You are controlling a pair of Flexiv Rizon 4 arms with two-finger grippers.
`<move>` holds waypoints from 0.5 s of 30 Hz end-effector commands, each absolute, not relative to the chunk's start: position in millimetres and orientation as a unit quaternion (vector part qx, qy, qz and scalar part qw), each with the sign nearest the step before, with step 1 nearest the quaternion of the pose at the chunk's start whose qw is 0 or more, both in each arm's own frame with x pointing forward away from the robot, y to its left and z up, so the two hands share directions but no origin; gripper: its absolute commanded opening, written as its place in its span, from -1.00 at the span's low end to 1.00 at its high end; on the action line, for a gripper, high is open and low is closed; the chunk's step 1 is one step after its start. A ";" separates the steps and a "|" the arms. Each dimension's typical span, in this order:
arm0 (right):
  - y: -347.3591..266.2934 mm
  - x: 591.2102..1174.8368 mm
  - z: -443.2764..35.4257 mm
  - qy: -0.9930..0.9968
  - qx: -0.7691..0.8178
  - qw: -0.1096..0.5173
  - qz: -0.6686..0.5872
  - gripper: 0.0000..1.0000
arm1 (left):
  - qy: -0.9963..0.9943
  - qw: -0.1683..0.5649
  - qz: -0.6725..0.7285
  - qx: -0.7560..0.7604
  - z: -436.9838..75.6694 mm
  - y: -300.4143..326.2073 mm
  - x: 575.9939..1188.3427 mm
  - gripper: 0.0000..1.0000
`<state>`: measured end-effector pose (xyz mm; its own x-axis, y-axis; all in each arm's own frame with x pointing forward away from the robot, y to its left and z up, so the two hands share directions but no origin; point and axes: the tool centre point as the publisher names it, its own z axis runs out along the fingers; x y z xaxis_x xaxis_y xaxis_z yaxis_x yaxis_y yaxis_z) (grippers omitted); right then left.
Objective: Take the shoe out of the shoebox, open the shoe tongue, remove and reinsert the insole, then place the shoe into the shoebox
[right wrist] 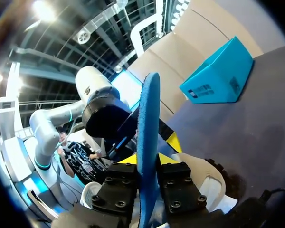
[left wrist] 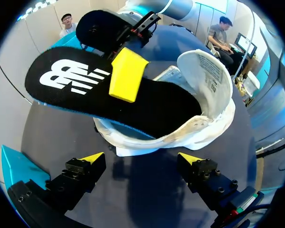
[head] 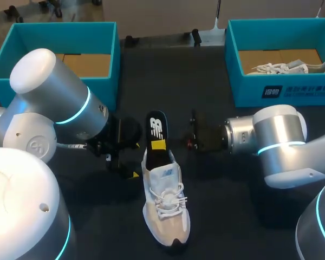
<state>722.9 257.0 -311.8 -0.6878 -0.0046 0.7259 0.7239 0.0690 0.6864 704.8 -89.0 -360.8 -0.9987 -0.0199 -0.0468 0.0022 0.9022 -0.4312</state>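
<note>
With the flat black insole [left wrist: 80, 92] pinched by the right gripper [right wrist: 147, 164] and the left gripper [left wrist: 141, 159] open, the unheld white lace-up shoe [head: 165, 208] could be pushed away

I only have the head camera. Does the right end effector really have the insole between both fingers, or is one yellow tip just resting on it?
Observer: It has it. In the right wrist view the insole stands edge-on in the right end effector, with a finger pressed against each face.
Operator: And the left side?
Observer: The left end effector is open with nothing between its fingers. The shoe lies just ahead of them.
Operator: Is the insole clear of the shoe?
Observer: No. The left wrist view shows its far end inside the shoe, below the tongue, which is folded back.
</note>
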 end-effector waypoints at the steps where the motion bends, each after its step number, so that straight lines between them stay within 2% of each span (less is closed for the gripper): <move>1: 257.4 726.4 -318.7 -0.663 -0.279 0.297 -0.628 -1.00 | 0.975 0.025 -0.222 -0.004 -361.4 -88.2 704.1 1.00; 15: 254.1 698.1 -340.9 -0.650 -0.336 0.309 -0.607 -1.00 | 0.975 0.025 -0.222 -0.004 -361.4 -88.2 704.1 1.00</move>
